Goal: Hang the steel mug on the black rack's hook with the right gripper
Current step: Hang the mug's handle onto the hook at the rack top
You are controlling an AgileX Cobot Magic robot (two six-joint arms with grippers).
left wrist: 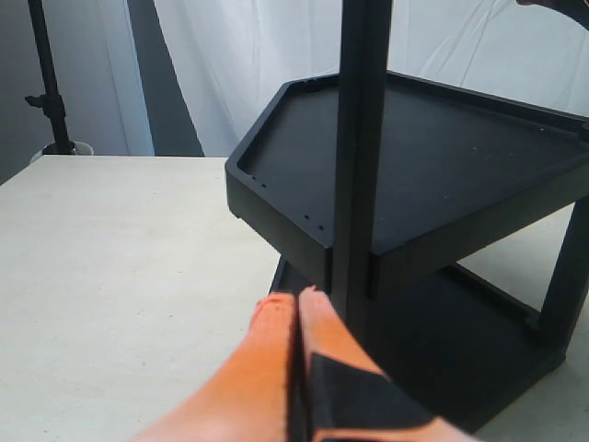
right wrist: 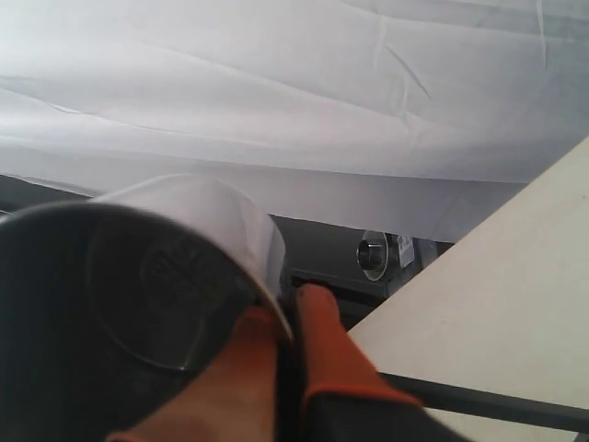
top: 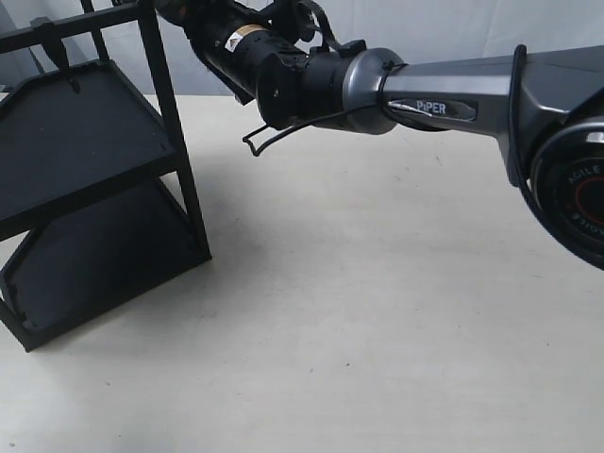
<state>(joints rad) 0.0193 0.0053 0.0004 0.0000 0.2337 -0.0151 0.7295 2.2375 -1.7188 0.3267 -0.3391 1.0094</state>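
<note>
Right claw (right wrist: 287, 318) raised high beside the black rack (top: 85, 179), pinching the steel mug (right wrist: 156, 295) rim.

steel mug (right wrist: 156, 276): blurred, cropped | black rack (top: 85, 179): top cut off, seemingly

One rack (top: 94, 179), one mug (right wrist: 156, 285), two claws (left wrist: 296, 304) (right wrist: 290, 299).

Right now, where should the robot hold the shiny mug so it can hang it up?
By the thin rim wall, one finger inside and one outside, just as the right gripper pinches the steel mug now. The open mouth gives a finger room inside. That grip probably leaves the handle, which is not in view here, free for the hook on the black rack.
</note>
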